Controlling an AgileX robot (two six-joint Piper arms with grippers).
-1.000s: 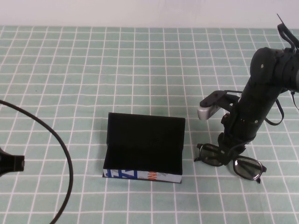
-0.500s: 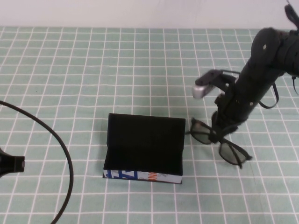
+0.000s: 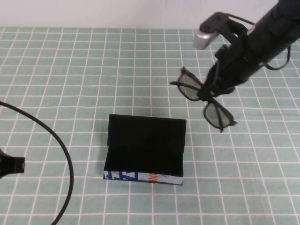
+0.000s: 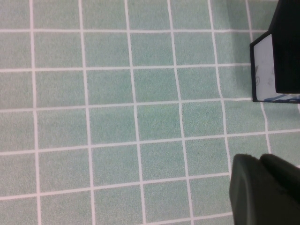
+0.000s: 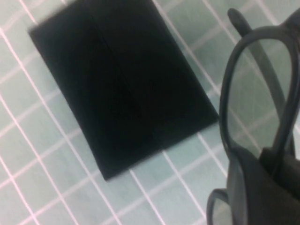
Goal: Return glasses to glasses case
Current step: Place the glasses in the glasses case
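Note:
The glasses (image 3: 216, 115), black-framed with tinted lenses, hang in the air, tilted, in my right gripper (image 3: 210, 92), which is shut on the frame near the bridge. They are behind and to the right of the glasses case (image 3: 144, 147), which stands open on the table with its lid laid back and its printed front towards me. The right wrist view shows a lens (image 5: 255, 89) in front of the open case (image 5: 122, 89) below. My left gripper (image 3: 10, 165) stays at the far left edge, shut and empty; its fingers (image 4: 262, 187) are well away from the case (image 4: 274, 65).
A black cable (image 3: 65, 154) loops over the table at the left. The table is covered with a green checked cloth (image 3: 93, 70). A white wall runs along the far edge.
My right gripper has lifted the glasses off the table from the case's right and carried them up, towards the back and slightly left. The left arm has not moved.

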